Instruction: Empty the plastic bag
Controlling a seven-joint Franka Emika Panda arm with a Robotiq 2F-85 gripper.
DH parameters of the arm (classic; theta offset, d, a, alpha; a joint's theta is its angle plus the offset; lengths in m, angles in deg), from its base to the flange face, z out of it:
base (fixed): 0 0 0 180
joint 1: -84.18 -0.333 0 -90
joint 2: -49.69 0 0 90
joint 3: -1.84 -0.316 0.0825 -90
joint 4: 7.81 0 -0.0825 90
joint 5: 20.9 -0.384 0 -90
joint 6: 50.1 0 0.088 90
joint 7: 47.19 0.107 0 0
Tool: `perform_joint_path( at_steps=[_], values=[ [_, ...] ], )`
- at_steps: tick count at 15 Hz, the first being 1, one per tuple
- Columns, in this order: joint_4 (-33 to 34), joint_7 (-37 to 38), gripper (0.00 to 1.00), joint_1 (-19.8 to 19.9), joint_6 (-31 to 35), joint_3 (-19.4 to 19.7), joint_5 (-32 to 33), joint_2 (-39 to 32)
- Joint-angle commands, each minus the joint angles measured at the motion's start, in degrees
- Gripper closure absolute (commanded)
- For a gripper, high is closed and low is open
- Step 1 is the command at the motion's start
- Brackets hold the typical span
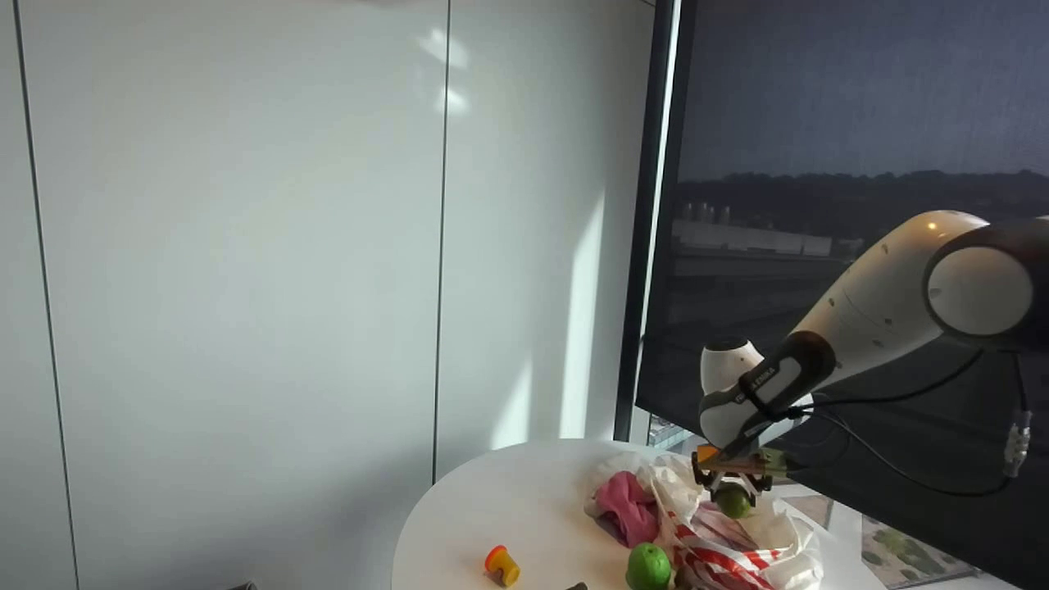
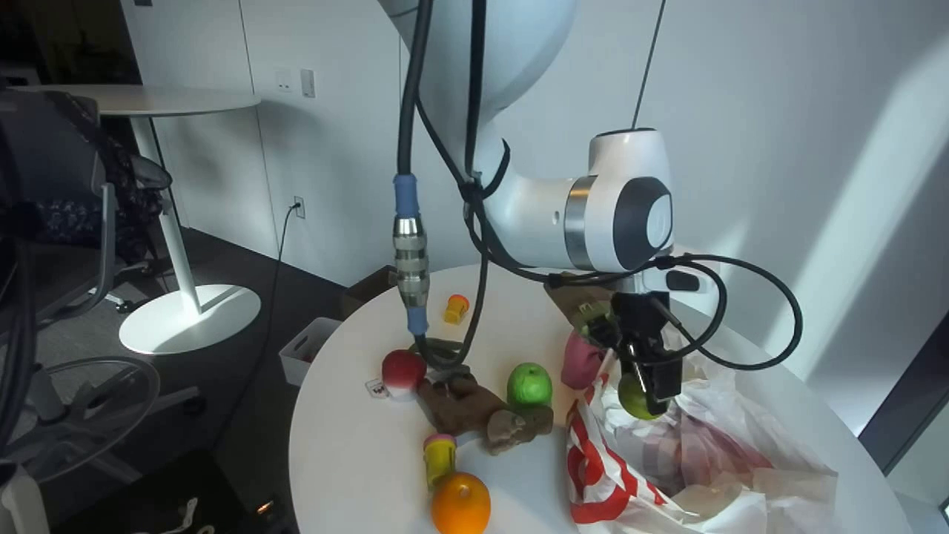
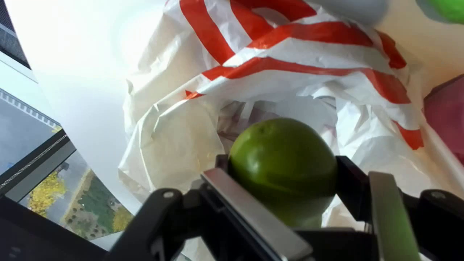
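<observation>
1. In an exterior view, an orange [image 2: 461,506] near the near edge of the round table [image 2: 363,452].
2. Plastic bag [image 2: 626,486], red-striped, lying by the right edge, mouth gaping.
3. Gripper [image 3: 282,177] clamped on a dark green fruit [image 3: 282,148] above that mouth.
4. Bright green fruit [image 2: 529,384] around the table's middle.
5. Yellow tub [image 2: 454,311] toward the far edge.

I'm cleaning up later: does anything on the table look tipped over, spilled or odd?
Yes: in both exterior views, a small yellow tub looks tipped on its side, its red end facing sideways rather than up. No spill shows.
</observation>
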Motion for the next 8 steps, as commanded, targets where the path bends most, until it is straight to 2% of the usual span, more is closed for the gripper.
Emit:
perform_joint_path(
  at_steps=[1,3,5,8],
  values=[
    [-10.46,-7.41,0.52,1.27,-6.06,-6.18,0.81,13.52],
    [-12.76,-11.98,0.52,2.15,-8.91,-10.29,-1.45,16.75],
    [-13.79,-16.20,0.52,2.42,-9.29,-13.79,-3.19,16.98],
    [-11.54,-22.16,0.52,1.91,-8.73,-18.11,-5.87,10.78]
  ],
)
